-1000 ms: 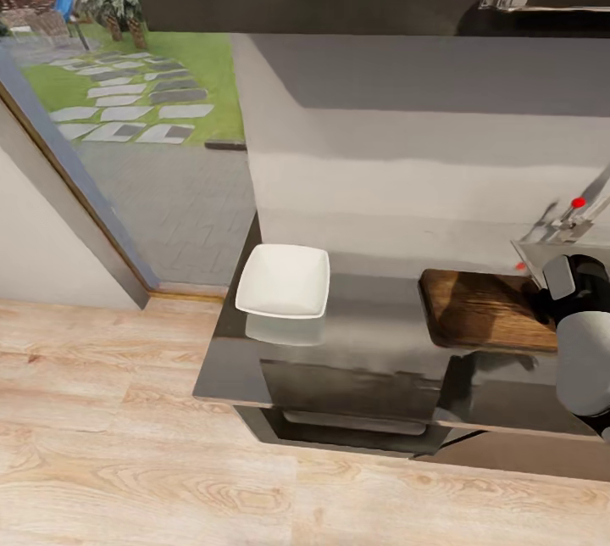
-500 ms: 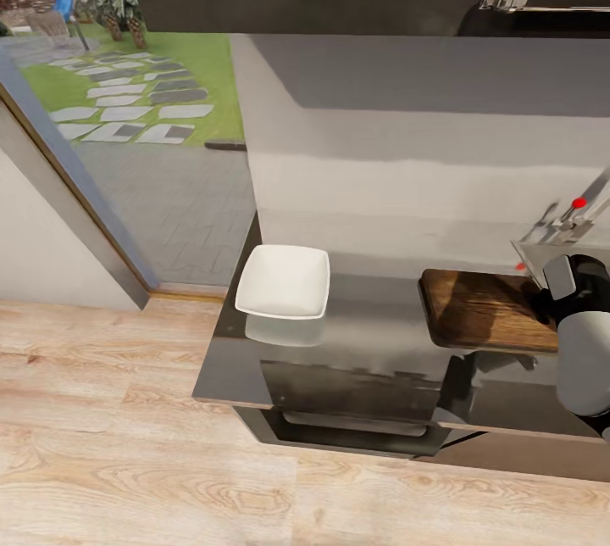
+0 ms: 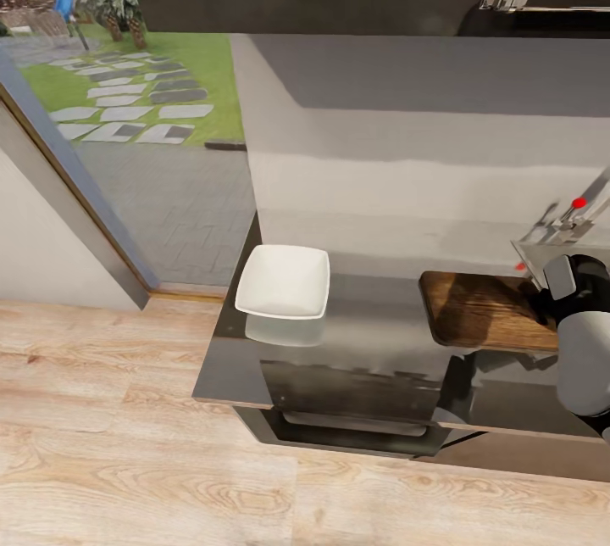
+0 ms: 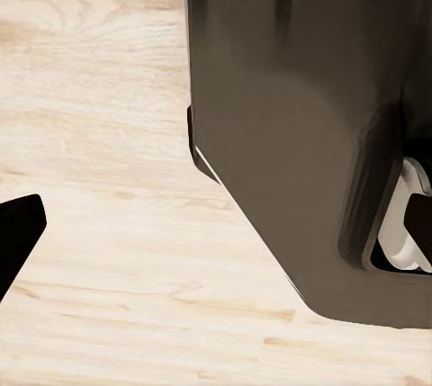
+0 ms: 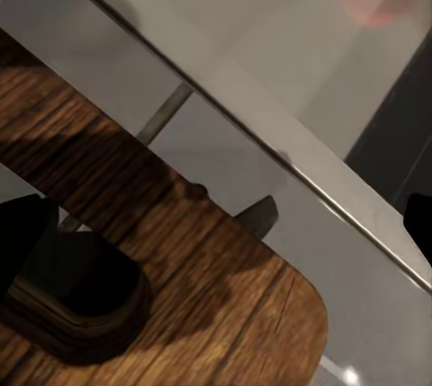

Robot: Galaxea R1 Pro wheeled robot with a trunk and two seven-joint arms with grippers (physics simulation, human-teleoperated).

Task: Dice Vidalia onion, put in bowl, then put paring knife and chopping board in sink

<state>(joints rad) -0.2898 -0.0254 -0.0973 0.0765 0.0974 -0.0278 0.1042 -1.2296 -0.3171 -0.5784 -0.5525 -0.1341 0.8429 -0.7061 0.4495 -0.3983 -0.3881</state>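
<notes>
Nothing has shifted: right claw (image 5: 216, 233), spread, hovers over the chopping board's (image 3: 483, 309) sink-side edge.

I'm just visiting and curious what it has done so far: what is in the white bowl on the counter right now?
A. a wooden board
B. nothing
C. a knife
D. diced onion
B: in the head view the bowl shows a bare white inside, and the chopping board lies apart from it on the countertop.
</notes>
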